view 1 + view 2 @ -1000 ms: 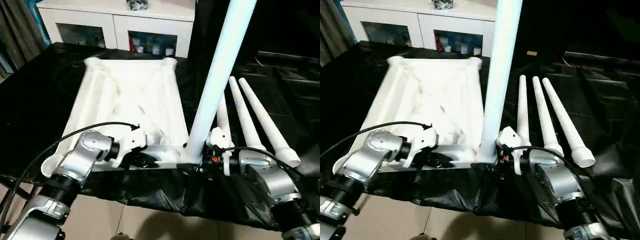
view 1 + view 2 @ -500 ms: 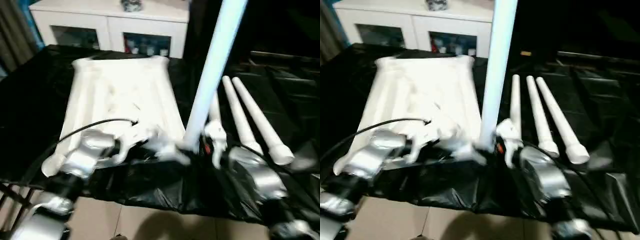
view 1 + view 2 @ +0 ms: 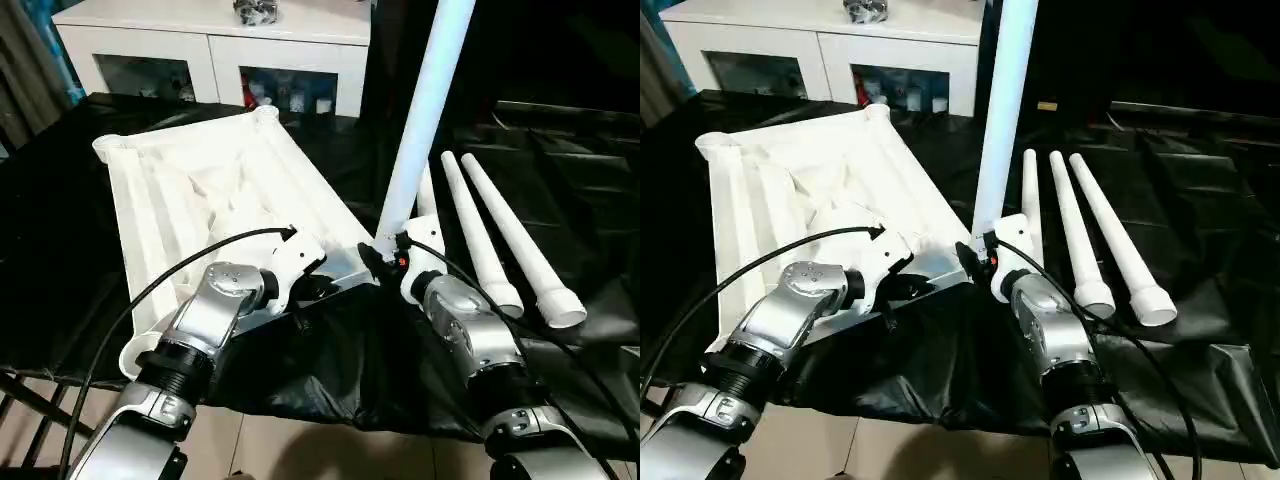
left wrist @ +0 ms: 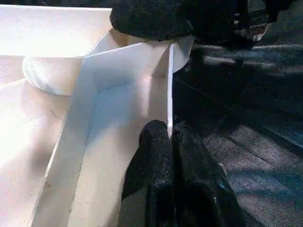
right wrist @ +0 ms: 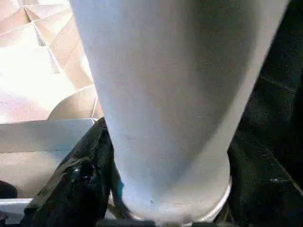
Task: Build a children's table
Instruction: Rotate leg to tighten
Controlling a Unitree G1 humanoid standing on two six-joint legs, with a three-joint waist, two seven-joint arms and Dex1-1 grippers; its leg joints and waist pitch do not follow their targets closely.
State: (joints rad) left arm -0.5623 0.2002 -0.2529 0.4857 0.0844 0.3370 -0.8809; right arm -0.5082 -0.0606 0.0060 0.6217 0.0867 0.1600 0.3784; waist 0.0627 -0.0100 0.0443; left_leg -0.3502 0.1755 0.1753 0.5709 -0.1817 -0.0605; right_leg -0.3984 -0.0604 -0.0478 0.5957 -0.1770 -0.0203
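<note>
We see the white top upside down, ribs up, on the black sheet, askew. 1 leg stands at its near corner; 3 legs lie beside. Left gripper pinches the top's rim, per its wrist view. Right gripper clasps the upright leg.

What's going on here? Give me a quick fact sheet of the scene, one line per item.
Table top: white, ribbed underside up, lying on black sheeting
Standing leg: upright at the top's near right corner
Loose legs: three, lying side by side to the right
Left gripper: shut on the table top's edge
Right gripper: at the base of the standing leg
Behind: white cabinet with glass doors
</note>
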